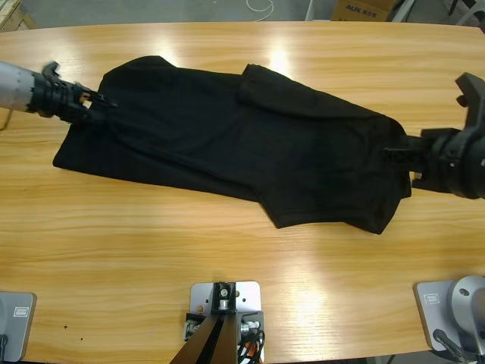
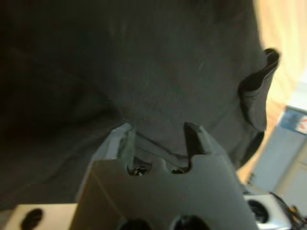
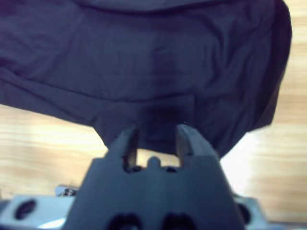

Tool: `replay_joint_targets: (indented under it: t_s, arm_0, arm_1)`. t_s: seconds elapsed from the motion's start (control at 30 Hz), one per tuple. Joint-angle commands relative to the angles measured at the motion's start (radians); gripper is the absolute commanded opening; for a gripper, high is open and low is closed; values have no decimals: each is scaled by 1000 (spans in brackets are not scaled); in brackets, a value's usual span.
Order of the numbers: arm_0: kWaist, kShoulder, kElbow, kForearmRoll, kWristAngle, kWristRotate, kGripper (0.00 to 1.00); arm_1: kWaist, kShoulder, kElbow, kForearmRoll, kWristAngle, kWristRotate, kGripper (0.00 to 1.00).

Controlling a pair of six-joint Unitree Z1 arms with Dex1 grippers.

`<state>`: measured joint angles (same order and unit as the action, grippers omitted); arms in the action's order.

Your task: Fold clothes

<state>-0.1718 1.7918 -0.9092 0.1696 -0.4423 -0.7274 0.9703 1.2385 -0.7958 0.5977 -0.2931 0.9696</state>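
shirt (image 1: pixel 227 144) long axis left-right | left pincer (image 1: pixel 97 106) open above fabric | right pincer (image 1: pixel 395 154) apart at edge

— What are the arms looking like from above?
— The left arm (image 1: pixel 17 85) is showing a silver-grey tube ending in black knuckled fittings; the right arm (image 1: pixel 455 152) is showing bulky black housings.
— And up close?
— Each gripper is presenting a boxy dark body with two notched, tapered prongs and small screws between them.

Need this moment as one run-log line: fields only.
task: fold clothes | shirt: spread flat on table | left gripper: at shirt's left end, jaws open above fabric | right gripper: at right end
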Motion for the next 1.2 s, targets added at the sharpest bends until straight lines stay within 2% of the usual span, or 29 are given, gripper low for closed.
replay_joint_targets:
  t_s: [0.03,0.1,0.2,0.27,0.33,0.4,0.47,0.5,0.63,0.87,1.2]
  arm_0:
    - [-9,-194,36,237,186,98,986]
    - [-109,-155,12,287,203,217,896]
    - [-237,-100,-8,334,263,425,896]
    - [-305,-83,-7,341,361,550,908]
    - [-339,-77,-6,344,453,679,906]
    - [-345,-74,-6,346,511,832,880]
    - [-345,-74,-10,346,546,905,834]
    - [-344,-74,-13,345,551,916,830]
    - [-342,-56,-23,344,551,917,830]
    - [-342,-15,-31,343,550,947,830]
    - [-342,-2,-30,343,550,967,830]
  arm_1:
    - [74,-21,-11,141,-40,205,964]
    - [77,-17,-8,150,-15,275,964]
    - [77,-26,26,151,46,476,942]
    - [77,-24,75,145,106,651,908]
    - [77,-25,142,120,155,802,873]
    - [77,-51,238,23,184,904,751]
    - [77,-79,334,-72,189,985,722]
    - [77,-82,362,-108,177,1001,671]
    - [77,-53,404,-187,155,1017,643]
    - [77,-35,460,-284,139,1025,476]
    - [77,100,507,-440,147,1024,476]
